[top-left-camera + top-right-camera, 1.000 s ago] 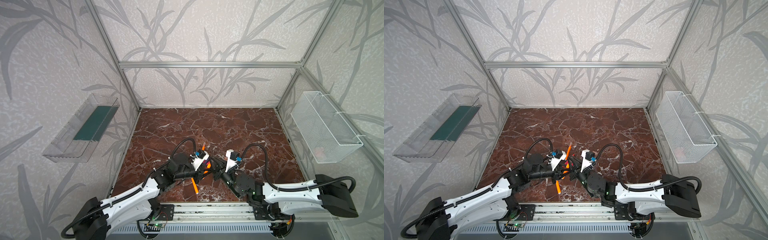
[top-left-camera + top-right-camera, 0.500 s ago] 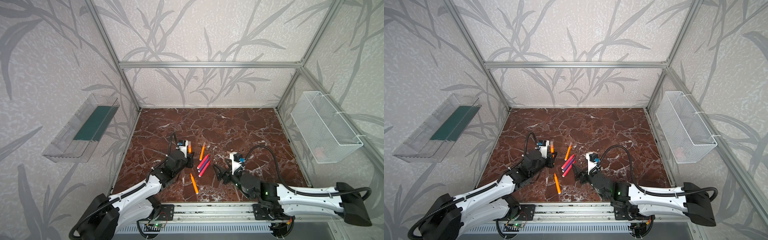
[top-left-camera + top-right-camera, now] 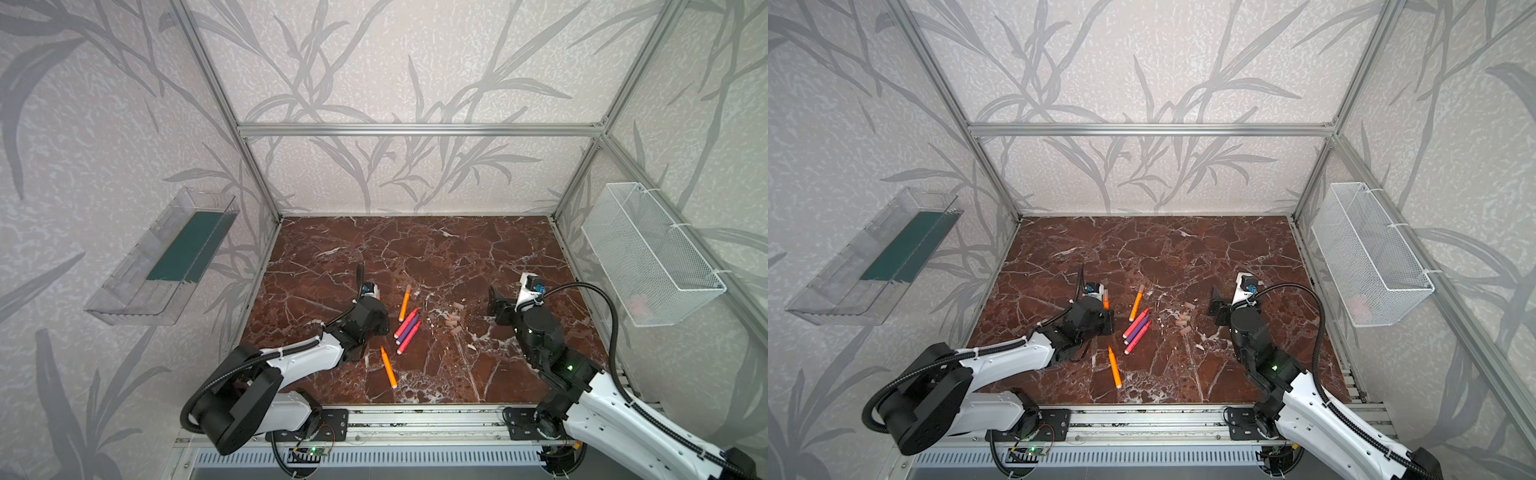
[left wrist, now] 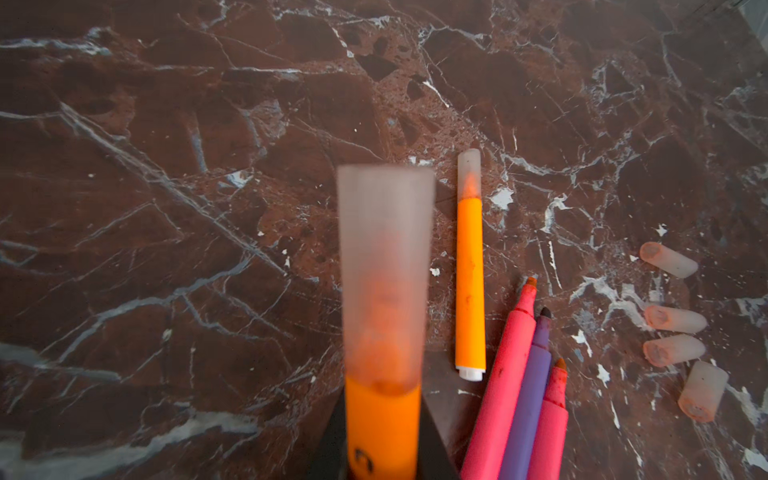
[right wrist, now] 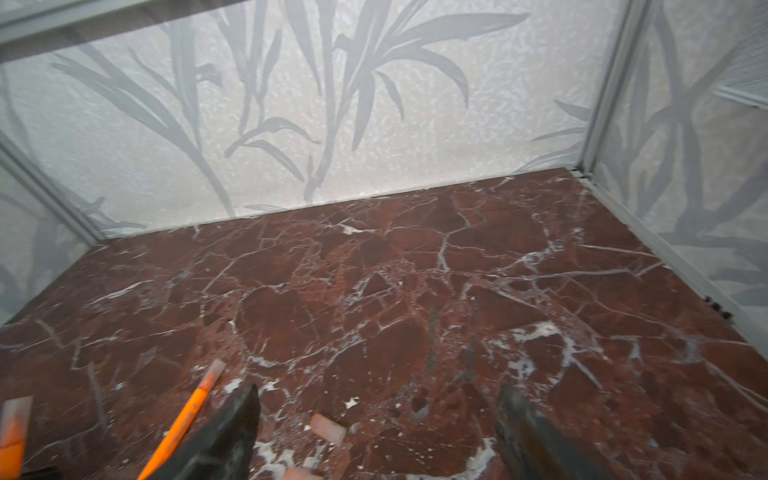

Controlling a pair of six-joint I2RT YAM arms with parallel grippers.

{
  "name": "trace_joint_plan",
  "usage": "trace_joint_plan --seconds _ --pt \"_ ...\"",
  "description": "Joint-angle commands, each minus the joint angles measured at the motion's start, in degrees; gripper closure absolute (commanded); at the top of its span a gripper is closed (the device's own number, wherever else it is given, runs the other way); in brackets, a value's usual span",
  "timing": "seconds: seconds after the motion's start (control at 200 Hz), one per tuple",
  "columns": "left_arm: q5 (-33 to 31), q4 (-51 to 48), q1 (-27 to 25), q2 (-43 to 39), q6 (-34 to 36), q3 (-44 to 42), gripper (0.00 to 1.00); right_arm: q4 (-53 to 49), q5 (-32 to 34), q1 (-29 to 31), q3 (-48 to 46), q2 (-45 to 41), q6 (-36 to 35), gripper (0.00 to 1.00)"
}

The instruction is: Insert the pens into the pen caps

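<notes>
A: Left gripper (image 4: 382, 440), what's it doing?
B: Mine's pinching an orange pen (image 4: 380, 409), cap (image 4: 384, 270) already on its tip.
A: Right gripper (image 5: 377, 395)?
B: Spread wide, empty, near 4 loose caps (image 4: 675, 320). 5 more pens (image 3: 406, 328) lie on the surface (image 3: 457, 257) between my arms, 1 capped too.

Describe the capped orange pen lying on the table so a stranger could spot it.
On the brown marble table, find the pink and purple pens bunched near the middle. The orange pen just behind them, unlike the orange one nearer the front, wears a pale cap.
</notes>
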Motion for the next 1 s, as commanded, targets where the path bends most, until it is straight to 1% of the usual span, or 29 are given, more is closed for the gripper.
trace_joint_plan --seconds 0.0,0.125,0.26,0.41,0.53,0.62,0.71,0.995 --pt "-1.7 -2.8 -0.1 2.2 -1.3 3.5 1.00 -0.5 -1.1 -3.9 -0.4 0.8 -3.4 0.13" --pt "-2.9 -5.0 -0.1 4.2 -1.2 5.1 1.00 2.4 -0.1 -7.4 -2.4 4.6 -3.3 0.13" --pt "-3.7 -5.5 -0.1 6.9 -1.2 6.1 1.00 8.9 0.5 -9.5 -5.4 9.8 -2.0 0.13" --pt "-4.7 -8.0 -0.1 10.3 -2.3 8.4 1.00 9.1 -1.5 -10.0 -4.6 12.1 -1.1 0.13" --pt "-4.5 -10.3 -0.1 12.3 -2.7 10.5 1.00 7.9 -4.1 -10.0 -4.0 12.3 -2.1 0.15" --pt "-3.9 -10.2 -0.1 13.4 -2.7 11.4 0.97 8.3 -3.9 -10.0 -4.3 12.1 -2.0 0.16" --pt "-3.6 -9.8 -0.1 13.5 -2.9 11.4 0.91 8.5 -3.9 -10.0 -4.8 11.4 -1.9 0.16" --pt "-4.0 -10.6 -0.1 11.0 -2.6 11.4 0.76 9.7 -4.8 -10.0 -6.2 9.5 -2.4 0.16"
